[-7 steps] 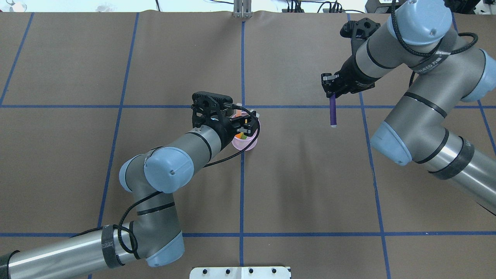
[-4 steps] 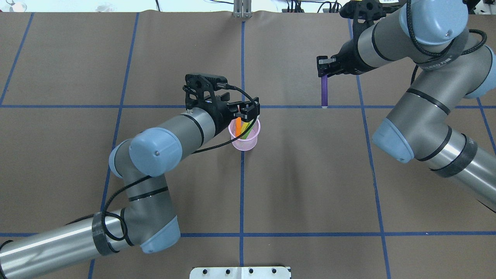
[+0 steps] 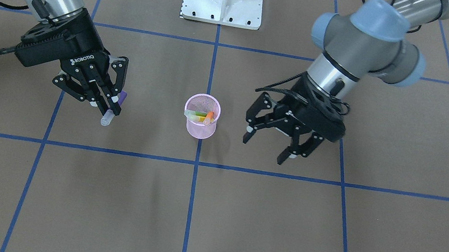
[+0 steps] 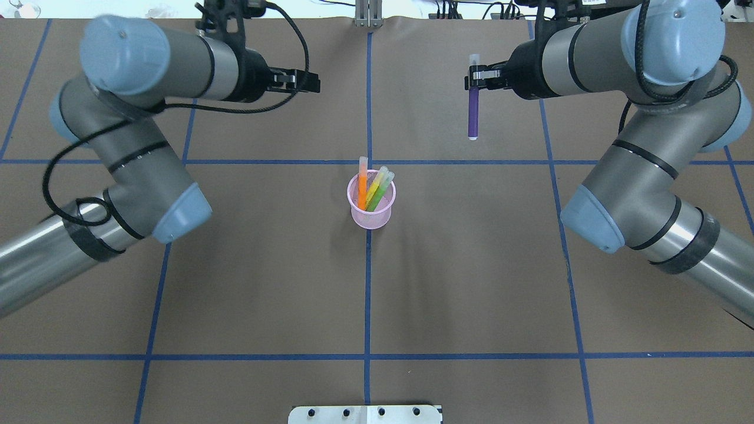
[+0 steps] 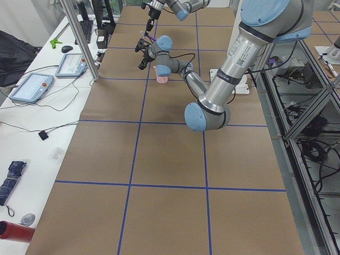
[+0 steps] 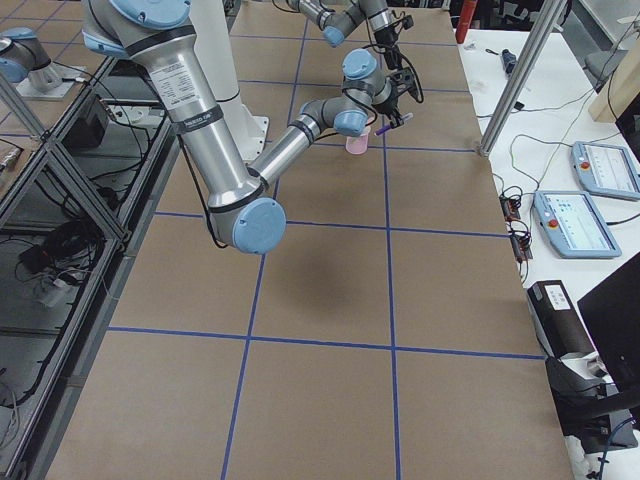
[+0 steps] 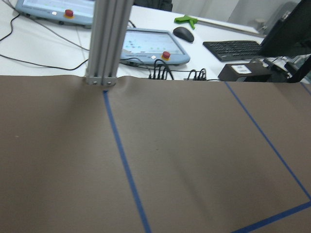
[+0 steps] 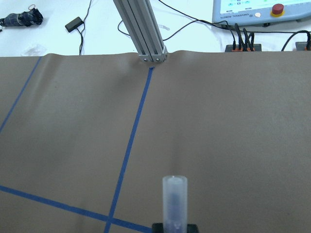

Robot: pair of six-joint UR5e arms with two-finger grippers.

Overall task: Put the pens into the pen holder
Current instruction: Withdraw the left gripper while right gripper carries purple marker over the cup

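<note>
The pink mesh pen holder (image 4: 371, 213) (image 3: 200, 128) stands upright at the table's middle. An orange pen (image 4: 362, 185) and a green pen (image 4: 376, 194) lean inside it, cap ends up. My right gripper (image 4: 473, 79) (image 3: 109, 105) is shut on the purple pen (image 4: 472, 115) (image 3: 106, 118) and holds it in the air to the holder's far right. The pen's whitish cap shows in the right wrist view (image 8: 174, 196). My left gripper (image 4: 308, 82) (image 3: 266, 148) is open and empty, raised, far left of the holder.
Brown paper with blue tape lines (image 4: 368, 294) covers the table. A metal post (image 4: 368, 15) stands at the far edge, with teach pendants and cables behind it. The white robot base plate (image 4: 365, 414) is at the near edge.
My left gripper has pulled away from above the holder to the far left, open, leaving the orange pen inside. My right gripper has carried the purple pen farther back and slightly left.
</note>
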